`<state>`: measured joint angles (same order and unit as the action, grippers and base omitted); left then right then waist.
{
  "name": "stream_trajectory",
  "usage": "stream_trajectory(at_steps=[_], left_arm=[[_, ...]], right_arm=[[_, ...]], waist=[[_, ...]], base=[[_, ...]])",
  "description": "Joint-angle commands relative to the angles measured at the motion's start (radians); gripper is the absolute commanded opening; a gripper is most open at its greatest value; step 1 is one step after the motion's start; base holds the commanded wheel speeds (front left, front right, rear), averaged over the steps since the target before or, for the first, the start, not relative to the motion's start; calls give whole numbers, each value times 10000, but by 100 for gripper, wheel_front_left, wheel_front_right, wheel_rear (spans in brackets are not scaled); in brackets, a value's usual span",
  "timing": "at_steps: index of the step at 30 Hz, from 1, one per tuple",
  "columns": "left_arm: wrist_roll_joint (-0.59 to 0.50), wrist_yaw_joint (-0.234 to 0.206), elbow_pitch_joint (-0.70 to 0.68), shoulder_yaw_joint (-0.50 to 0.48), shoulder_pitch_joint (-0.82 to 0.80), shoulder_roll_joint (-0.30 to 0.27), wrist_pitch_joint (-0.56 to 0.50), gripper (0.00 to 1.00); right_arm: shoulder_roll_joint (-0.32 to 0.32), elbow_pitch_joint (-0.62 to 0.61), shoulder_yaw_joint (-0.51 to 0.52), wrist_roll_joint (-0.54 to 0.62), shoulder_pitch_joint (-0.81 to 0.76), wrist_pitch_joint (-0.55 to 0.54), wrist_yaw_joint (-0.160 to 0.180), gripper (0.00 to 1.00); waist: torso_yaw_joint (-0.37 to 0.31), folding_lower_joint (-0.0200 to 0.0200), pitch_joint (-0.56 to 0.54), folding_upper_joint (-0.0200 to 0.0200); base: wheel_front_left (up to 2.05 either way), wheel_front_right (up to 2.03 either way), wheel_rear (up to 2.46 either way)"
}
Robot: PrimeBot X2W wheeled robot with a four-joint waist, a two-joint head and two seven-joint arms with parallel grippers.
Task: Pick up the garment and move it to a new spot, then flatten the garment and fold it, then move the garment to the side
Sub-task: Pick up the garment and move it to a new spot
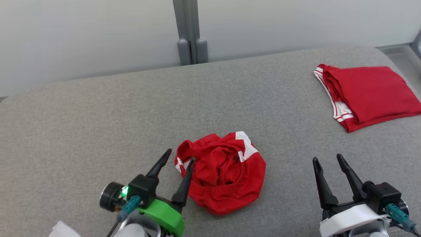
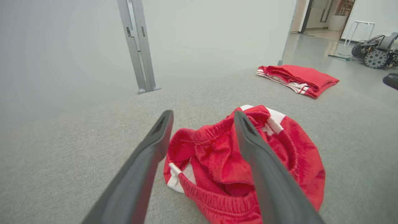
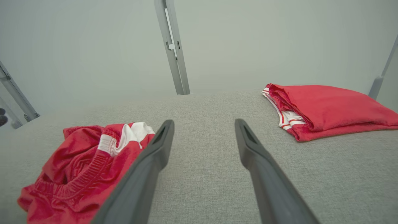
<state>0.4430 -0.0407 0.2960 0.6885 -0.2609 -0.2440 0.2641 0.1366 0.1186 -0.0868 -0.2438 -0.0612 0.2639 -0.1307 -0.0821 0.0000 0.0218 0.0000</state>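
crumpled red-and-white garment (image 1: 227, 171) lies in a roundish heap mid-way across the grey cushion (image 1: 98, 115), just ahead and right of the left gripper (image 1: 181, 155), whose fingers stand apart, holding nothing. right gripper (image 1: 327, 157), likewise spread and empty, sits well apart to the heap's right, so the left arm is nearer.

PrimeBot X2W's left gripper (image 1: 181, 156) carries two long, dark, tapering fingers (image 1: 159, 164) on a black block (image 1: 143, 187). Behind it sit a bright green collar (image 1: 162, 215), a glowing green light (image 1: 125, 191), a teal plug (image 1: 130, 204) and a silver-rimmed black round cap (image 1: 110, 196). The right gripper (image 1: 327, 158) matches it, with a white collar (image 1: 348, 219) and a second teal plug (image 1: 398, 214).
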Motion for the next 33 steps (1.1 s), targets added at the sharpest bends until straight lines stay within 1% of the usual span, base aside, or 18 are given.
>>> stream_trajectory(at_steps=[1,4,6,9,11,13,15,19,25,33], left_arm=[[80,-185,-264,-394,497,-17,-2,100],[-57,-562,-758,-1424,1482,-58,-3,100],[-139,-766,-1106,-2174,2065,102,-3,100],[-573,-987,-1592,-3239,2939,361,-3,100],[-959,-1044,-1889,-3770,3412,559,-3,100],[-1329,-975,-2186,-4203,3844,861,-1,100],[-1847,-868,-2352,-4475,4257,1017,-2,100],[-2536,-657,-2502,-4763,4875,1359,-2,100],[-3024,-277,-2524,-5117,5299,1678,-2,100],[-3300,60,-2585,-5379,5259,1860,-2,100]], right_arm=[[-47,28,19,-53,-211,6,0,100],[-156,48,95,-90,-303,6,0,100],[-220,54,129,-70,-435,6,0,100],[-262,39,144,-64,-584,4,0,100],[-303,20,130,-54,-693,4,0,100],[-334,14,112,-101,-826,4,0,100],[-373,14,4,-171,-939,6,0,100],[-319,29,-70,-172,-1103,6,0,100],[-328,-23,-59,-143,-1258,4,0,100],[-356,39,-58,-125,-1381,4,0,100]], waist=[[553,0,-570,0],[738,0,-827,0],[833,0,-975,0],[938,0,-1152,0],[1000,0,-1241,0],[1058,0,-1303,0],[1086,0,-1347,0],[1123,0,-1438,0],[1182,0,-1495,0],[1228,0,-1565,0]], base=[[0,0,0],[0,0,0],[0,0,0],[0,0,0],[0,0,0],[0,0,0],[0,0,0],[0,0,0],[0,0,0],[0,0,0]])
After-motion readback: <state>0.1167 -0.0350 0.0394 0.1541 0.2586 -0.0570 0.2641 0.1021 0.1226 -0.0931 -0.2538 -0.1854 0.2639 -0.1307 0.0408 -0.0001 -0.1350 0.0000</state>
